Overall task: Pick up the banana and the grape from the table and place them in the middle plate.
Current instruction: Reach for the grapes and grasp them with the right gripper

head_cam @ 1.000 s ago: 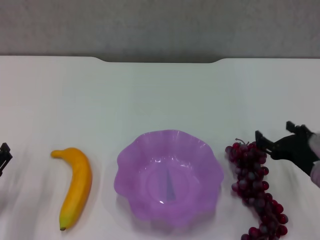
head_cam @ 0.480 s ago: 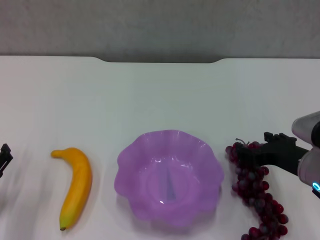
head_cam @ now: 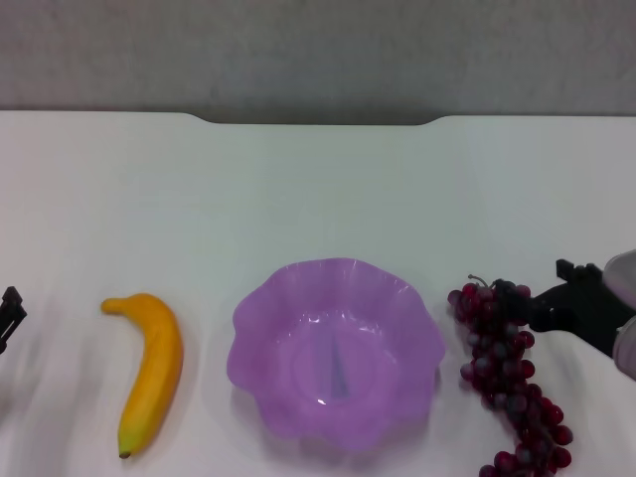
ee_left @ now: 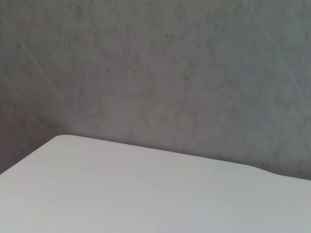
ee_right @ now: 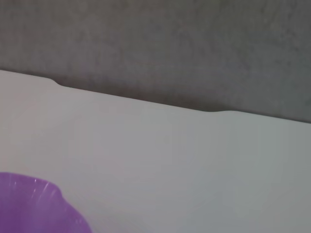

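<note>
Head view: right gripper (head_cam: pixel 537 303) sits at the grape (head_cam: pixel 505 373) bunch's top by the table's (head_cam: pixel 318 189) right edge; finger state can't be told. Grip should be set near the stem.

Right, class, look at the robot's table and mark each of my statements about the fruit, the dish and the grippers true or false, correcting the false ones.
1. The banana lies inside the middle plate. False: it lies on the table, on the plate's left side.
2. The middle plate holds no fruit. True.
3. The right gripper is at the upper end of the grape. True.
4. The grape hangs in the air above the plate. False: it lies on the table to the plate's right.
5. The left gripper is over the banana. False: it sits at the far left edge, apart from the banana.
</note>
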Controlling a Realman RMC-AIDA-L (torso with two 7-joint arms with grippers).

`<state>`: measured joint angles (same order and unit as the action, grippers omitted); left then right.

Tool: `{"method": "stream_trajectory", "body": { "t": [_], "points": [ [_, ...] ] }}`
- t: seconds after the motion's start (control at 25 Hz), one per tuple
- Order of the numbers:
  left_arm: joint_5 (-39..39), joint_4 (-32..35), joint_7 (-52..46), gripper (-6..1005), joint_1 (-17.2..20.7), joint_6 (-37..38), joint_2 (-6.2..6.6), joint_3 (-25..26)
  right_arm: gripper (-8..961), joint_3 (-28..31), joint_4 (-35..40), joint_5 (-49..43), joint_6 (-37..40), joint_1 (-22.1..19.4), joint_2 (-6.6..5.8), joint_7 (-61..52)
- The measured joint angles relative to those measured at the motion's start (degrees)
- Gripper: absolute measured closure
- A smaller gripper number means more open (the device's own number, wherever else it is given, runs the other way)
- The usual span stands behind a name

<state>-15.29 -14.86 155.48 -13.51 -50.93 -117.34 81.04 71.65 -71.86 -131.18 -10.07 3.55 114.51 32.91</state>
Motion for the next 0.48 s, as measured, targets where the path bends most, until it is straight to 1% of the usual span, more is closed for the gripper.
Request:
{"method": "stream_trajectory", "body": {
  "t": [0.12, 0.32, 0.48],
  "points": [
    [0.0, 0.0, 0.0, 92, -0.1, 0.0, 0.0, 0.0, 62, -1.7, 1.6, 0.3, 0.1, 0.9, 0.0, -0.2],
    [0.0, 0.0, 0.0, 91, -0.4, 0.0, 0.0, 0.0, 62, -7.0, 2.6, 1.1, 0.3, 2.2, 0.11, -0.5],
    [0.0, 0.0, 0.0, 91, -0.4, 0.0, 0.0, 0.0, 62, -7.6, 3.0, 1.2, 0.5, 2.3, 0.17, -0.5]
  ]
}}
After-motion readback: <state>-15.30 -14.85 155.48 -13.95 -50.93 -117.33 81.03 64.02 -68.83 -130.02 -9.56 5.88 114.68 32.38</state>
